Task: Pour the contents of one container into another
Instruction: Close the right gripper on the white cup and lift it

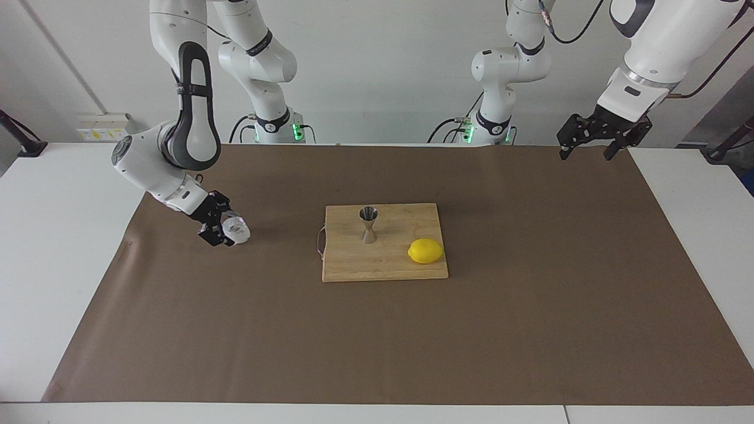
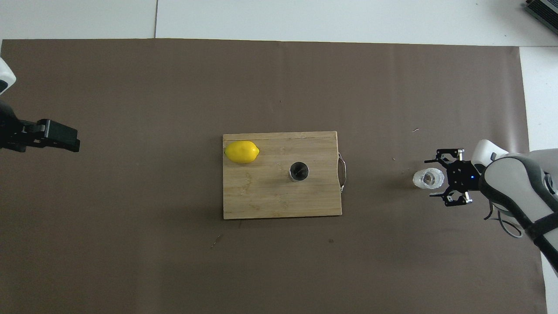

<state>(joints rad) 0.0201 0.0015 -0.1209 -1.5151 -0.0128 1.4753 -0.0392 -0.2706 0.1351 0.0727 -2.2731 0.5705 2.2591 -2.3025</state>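
Observation:
The translucent whitish cup (image 1: 237, 228) (image 2: 428, 179) stands upright on the brown mat toward the right arm's end of the table. My right gripper (image 1: 225, 226) (image 2: 432, 179) is low at the mat, open, with one finger on each side of the cup and a small gap showing at each. The steel hourglass jigger (image 1: 369, 225) (image 2: 299, 171) stands upright on the wooden cutting board (image 1: 353, 262) (image 2: 261, 196) in the middle of the table. My left gripper (image 1: 587, 153) (image 2: 61, 139) hangs open and holds nothing, raised over the mat's edge at the left arm's end, where the arm waits.
A yellow lemon (image 1: 425, 251) (image 2: 242, 152) lies on the board's corner, farther from the robots than the jigger. The board has a wire handle (image 2: 343, 171) on the side facing the cup. The brown mat (image 1: 530, 324) covers most of the table.

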